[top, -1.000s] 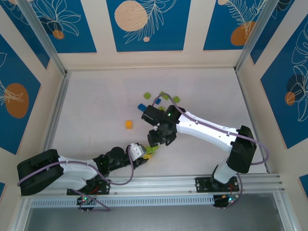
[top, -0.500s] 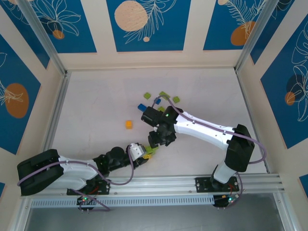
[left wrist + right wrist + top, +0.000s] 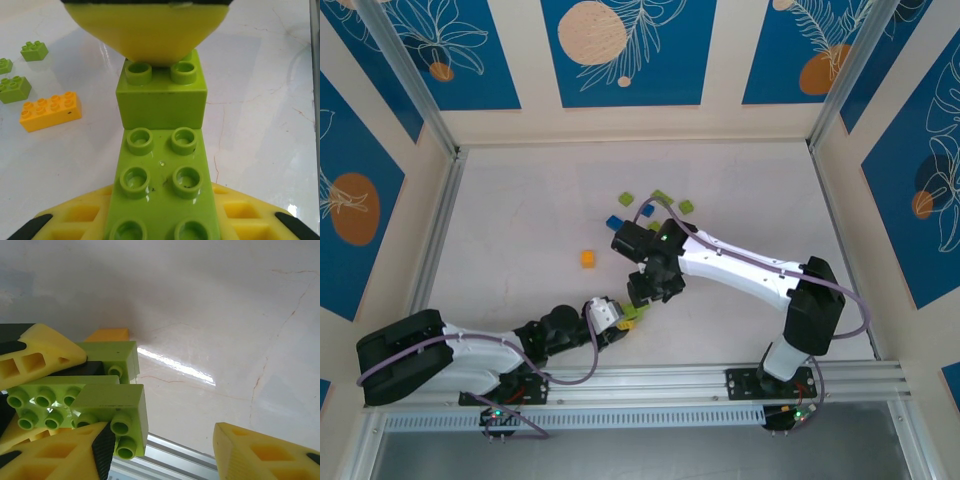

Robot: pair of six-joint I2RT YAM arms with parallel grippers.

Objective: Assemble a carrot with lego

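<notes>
- A white, faintly veined table [image 3: 520, 220] ran between walls [image 3: 625, 50] panelled in blue leaf prints
- Nearest, close to the near rail, the left gripper [image 3: 620, 318] was clamped on a lime and orange stack [image 3: 162, 165]: a long studded piece with a square brick pressed onto its far end, so two green pieces were joined
- Just beyond, the right gripper [image 3: 645, 290] stood over that stack with its jaws apart; one finger [image 3: 50, 455] lay against a lime brick [image 3: 112, 407] and the other was well clear, so I judged it no firm grip
- Farther out to the left, an orange brick [image 3: 587, 258] lay loose, joined to nothing
- Beyond it sat a blue brick [image 3: 615, 222], and farthest of all a scatter of lime bricks [image 3: 662, 198]
- By my judgement the carrot's green top was only begun and its orange body started too
</notes>
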